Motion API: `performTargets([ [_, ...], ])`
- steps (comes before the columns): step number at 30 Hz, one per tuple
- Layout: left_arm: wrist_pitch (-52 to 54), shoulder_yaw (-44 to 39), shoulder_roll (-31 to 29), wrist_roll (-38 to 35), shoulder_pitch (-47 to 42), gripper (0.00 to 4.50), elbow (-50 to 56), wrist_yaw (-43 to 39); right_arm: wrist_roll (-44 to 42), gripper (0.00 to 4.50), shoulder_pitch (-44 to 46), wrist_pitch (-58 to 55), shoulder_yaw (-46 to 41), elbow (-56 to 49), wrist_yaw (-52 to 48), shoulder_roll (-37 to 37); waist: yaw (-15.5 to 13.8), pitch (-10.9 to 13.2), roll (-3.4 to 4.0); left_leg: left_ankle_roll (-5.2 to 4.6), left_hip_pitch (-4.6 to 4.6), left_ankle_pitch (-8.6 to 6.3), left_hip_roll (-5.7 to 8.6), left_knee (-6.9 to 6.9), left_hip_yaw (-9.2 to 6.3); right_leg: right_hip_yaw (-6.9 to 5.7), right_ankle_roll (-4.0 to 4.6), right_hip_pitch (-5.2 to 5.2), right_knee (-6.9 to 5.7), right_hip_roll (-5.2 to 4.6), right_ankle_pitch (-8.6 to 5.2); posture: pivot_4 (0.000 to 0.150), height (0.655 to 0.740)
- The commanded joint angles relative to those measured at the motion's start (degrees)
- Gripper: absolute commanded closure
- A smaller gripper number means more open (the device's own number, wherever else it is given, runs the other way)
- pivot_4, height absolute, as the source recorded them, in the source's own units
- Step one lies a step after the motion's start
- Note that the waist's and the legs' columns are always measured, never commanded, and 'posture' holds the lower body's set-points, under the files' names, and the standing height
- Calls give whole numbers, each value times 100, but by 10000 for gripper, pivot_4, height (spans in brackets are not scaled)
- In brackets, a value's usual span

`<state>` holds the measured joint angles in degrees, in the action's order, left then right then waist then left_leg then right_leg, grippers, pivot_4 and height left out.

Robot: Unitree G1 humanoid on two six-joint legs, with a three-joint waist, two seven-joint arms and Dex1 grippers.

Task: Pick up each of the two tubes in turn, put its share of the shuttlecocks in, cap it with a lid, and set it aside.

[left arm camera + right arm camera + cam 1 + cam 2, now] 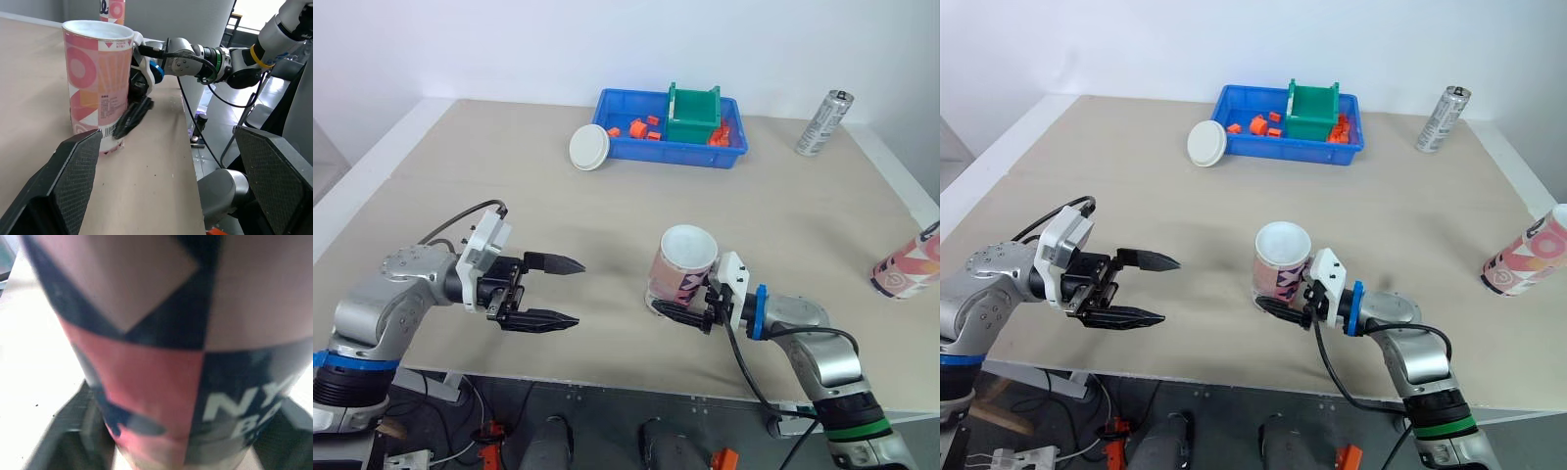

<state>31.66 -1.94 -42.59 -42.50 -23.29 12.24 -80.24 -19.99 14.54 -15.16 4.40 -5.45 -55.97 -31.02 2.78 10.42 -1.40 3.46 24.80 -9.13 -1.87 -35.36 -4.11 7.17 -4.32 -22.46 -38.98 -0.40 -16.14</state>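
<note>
An upright pink patterned tube (685,262) with a white lid on top stands near the table's front edge. My right gripper (674,302) is closing on the tube's base, one finger on each side; the right wrist view shows the tube's wall (146,357) close between them. My left gripper (578,292) hangs open to the left of the tube, a hand's width away, holding nothing. A second pink tube (908,269) stands upright at the far right edge. One white lid (589,147) rests against the blue tray (646,155), which holds small orange pieces (641,127).
A green bin (693,113) sits inside the blue tray at the back. A silver can (823,122) stands at the back right. Bare tabletop (509,196) stretches between the tray and my grippers. The front edge lies just below both arms.
</note>
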Motion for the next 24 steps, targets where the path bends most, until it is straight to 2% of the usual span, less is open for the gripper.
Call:
performTargets([
  [1, -87, 15, 20, 32, -123, 0, 8, 0, -104, 11456, 87, 19, -130, -209, 1, -35, 0, 0, 0, 0, 0, 0, 0, 0, 0, 0, 0, 0, 0, 0, 0, 1500, 7367],
  [6, -48, 93, 181, 46, -355, 0, -108, 80, -159, 11456, 96, -126, -195, -275, 35, -96, -4, 0, -1, 0, 1, 0, 1, -1, 0, 1, 1, 1, 0, 0, -1, 1500, 7367],
  [10, 128, 370, 689, 149, -1060, 0, -377, 514, -296, 11456, 151, -100, -669, -185, 194, -220, -20, 1, -2, 0, 5, 1, 3, -5, -1, 0, -6, 2, 0, -1, 3, 1500, 7367],
  [17, 196, 792, 1653, 525, -2170, 0, -1155, 1145, -310, 11456, 604, 333, -2353, 1071, 1631, -206, -16, 2, -4, 2, 22, 2, 11, -16, -1, 4, -28, 1, 11, -4, 15, 1500, 7367],
  [24, -42, 1079, 2412, 958, -2634, 0, -1779, 1445, 12, 11456, 723, 616, -2968, 2278, 2765, -234, 6, 1, 3, -5, 23, -2, 16, 1, -1, 9, 7, -4, 10, -5, 23, 1500, 7367],
])
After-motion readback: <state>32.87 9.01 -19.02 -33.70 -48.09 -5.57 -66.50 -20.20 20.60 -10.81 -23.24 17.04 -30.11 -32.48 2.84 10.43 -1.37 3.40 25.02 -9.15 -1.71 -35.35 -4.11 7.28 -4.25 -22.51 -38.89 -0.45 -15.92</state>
